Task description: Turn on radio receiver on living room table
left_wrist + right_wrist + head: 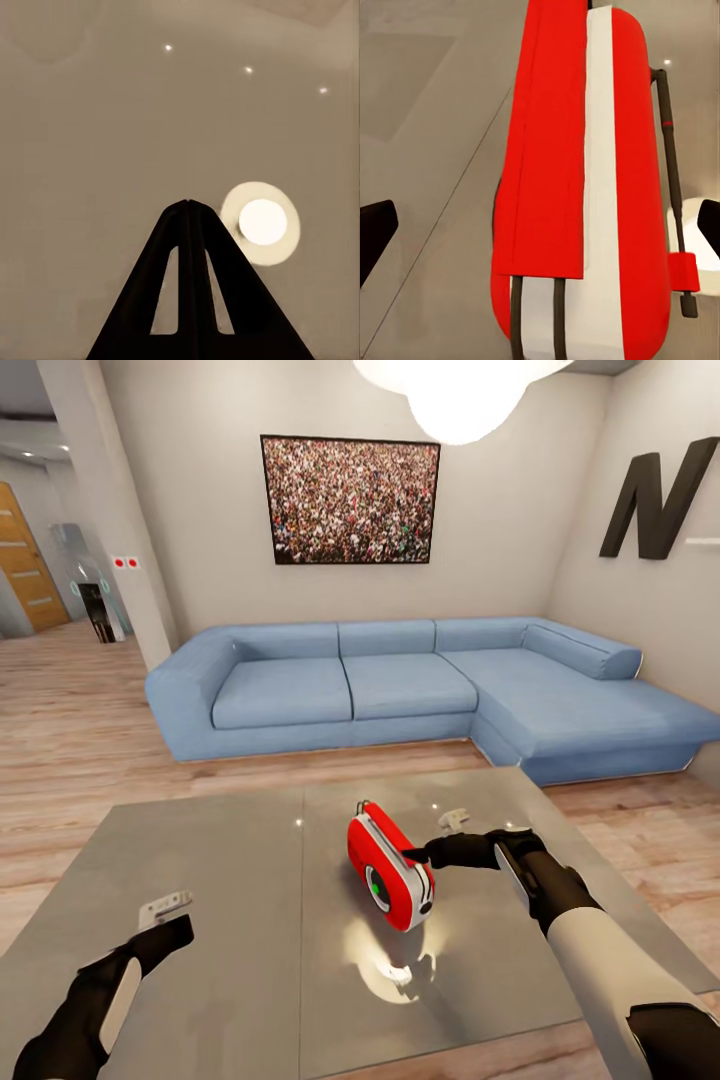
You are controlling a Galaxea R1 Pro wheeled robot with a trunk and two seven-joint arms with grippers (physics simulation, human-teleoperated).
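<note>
Head view: in the living room, the red radio receiver (pixel 390 871) stands on the glossy grey counter (pixel 240 920), just right of its centre seam. The right pincer (pixel 440 838) reaches in at its 3 o'clock, the blue sofa (pixel 400 690) behind.

Left wrist view: the left pincer (pixel 187 204) hangs pressed together over the reflective top.

Right wrist view: the right pincer's fingertips (pixel 375 229) are spread wide around the radio.

A blue corner sofa (pixel 400 690) stands against the beige wall, under a framed crowd picture (pixel 350 500). A big black letter N (pixel 655 505) hangs beside it. A wooden door (pixel 25 565) shows far off.
</note>
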